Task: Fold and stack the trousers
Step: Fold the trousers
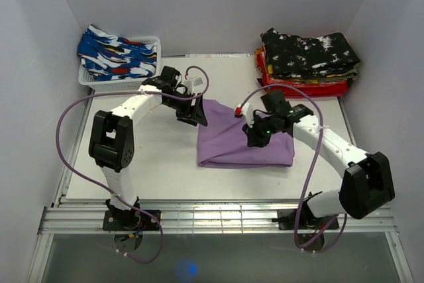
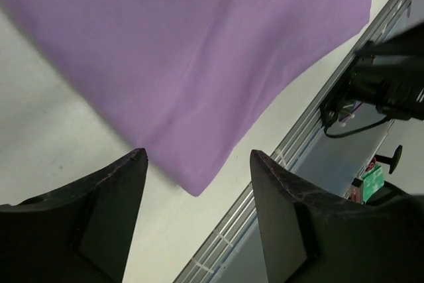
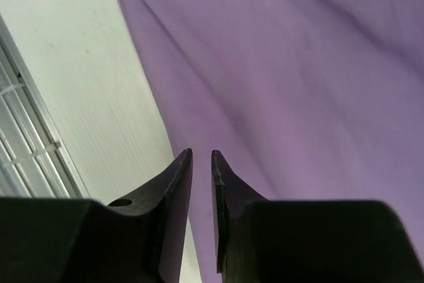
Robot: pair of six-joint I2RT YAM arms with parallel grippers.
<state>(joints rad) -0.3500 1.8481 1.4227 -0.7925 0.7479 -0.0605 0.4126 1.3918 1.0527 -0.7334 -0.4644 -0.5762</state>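
Purple trousers (image 1: 245, 140) lie folded into a rough rectangle in the middle of the table. My left gripper (image 1: 192, 112) hovers over their far left corner, open and empty. In the left wrist view the purple cloth (image 2: 199, 51) fills the top and the left gripper (image 2: 199, 154) frames one of its corners. My right gripper (image 1: 255, 136) is over the middle of the trousers. In the right wrist view the right gripper (image 3: 201, 152) shows only a narrow gap between its fingers, with nothing in it, above the purple cloth (image 3: 298, 64).
A stack of folded trousers (image 1: 308, 61), black patterned on top, stands at the back right. A white basket (image 1: 156, 41) at the back left holds blue patterned trousers (image 1: 116, 54). The table's near edge has a metal rail (image 1: 218, 217).
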